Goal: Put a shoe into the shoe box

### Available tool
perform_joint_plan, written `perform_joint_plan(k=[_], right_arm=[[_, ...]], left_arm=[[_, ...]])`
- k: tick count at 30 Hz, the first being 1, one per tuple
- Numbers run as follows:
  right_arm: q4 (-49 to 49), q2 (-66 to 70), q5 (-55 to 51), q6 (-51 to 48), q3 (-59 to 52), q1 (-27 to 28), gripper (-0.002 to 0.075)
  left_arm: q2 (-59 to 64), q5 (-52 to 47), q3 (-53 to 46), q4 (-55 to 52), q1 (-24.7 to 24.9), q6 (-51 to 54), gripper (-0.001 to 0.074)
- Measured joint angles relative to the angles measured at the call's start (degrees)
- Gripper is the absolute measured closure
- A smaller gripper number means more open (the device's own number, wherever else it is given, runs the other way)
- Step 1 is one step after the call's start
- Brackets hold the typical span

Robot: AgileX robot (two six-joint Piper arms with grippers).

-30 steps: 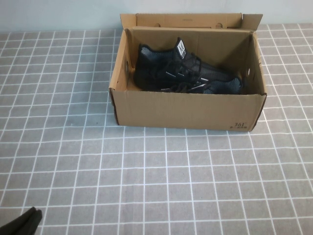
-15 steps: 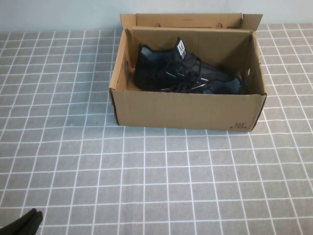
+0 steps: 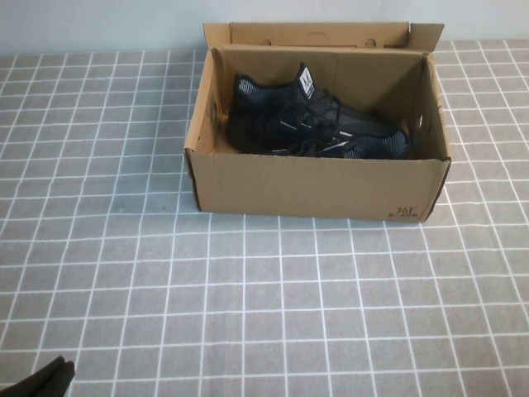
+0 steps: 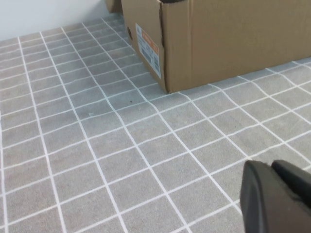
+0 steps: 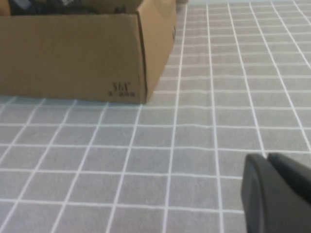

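Shoe (image 3: 310,120) (seemingly paired) inside shoe box (image 3: 318,186)

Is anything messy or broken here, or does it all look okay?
Nothing stands out. The shoe lies inside the shoe box, which stands square on the table with its lid flap open and no dents. The left pincer is shut, low at the table's near left corner; the right pincer is shut too, off to the box's right.

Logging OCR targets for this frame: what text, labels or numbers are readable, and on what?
"361": small dark print at the lower corner of the shoe box, also seen at; the line under it is too small to read.
Sticker on the box's end wall: white and orange, print too blurred to read.
White tongue label on the shoe: dark mark, unreadable.
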State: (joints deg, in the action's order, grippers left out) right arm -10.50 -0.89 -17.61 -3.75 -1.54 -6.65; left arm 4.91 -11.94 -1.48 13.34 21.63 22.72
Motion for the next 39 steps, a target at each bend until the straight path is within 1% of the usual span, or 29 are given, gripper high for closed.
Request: perform_joint_plan(k=[7, 33, 36, 39], right_arm=[[0.0, 0.0, -1.6, -3.7, 0.0, 0.5, 0.0742], [-0.8, 0.0, -1.6, -4.1, 0.0, 0.5, 0.0742], [-0.8, 0.0, -1.6, -4.1, 0.0, 0.5, 0.0742], [-0.8, 0.0, -1.7, -4.1, 0.0, 0.5, 0.0742]], left_arm=[[0.0, -0.5, 0.0, 0.0, 0.0, 0.0, 0.0736], [0.0, -0.5, 0.0, -0.7, 0.0, 0.0, 0.0736], [-0.1, 1.4, 0.0, -1.8, -2.0, -1.6, 0.0736], [-1.6, 3.3, 0.0, -2.3, -7.1, -6.4, 0.0736]])
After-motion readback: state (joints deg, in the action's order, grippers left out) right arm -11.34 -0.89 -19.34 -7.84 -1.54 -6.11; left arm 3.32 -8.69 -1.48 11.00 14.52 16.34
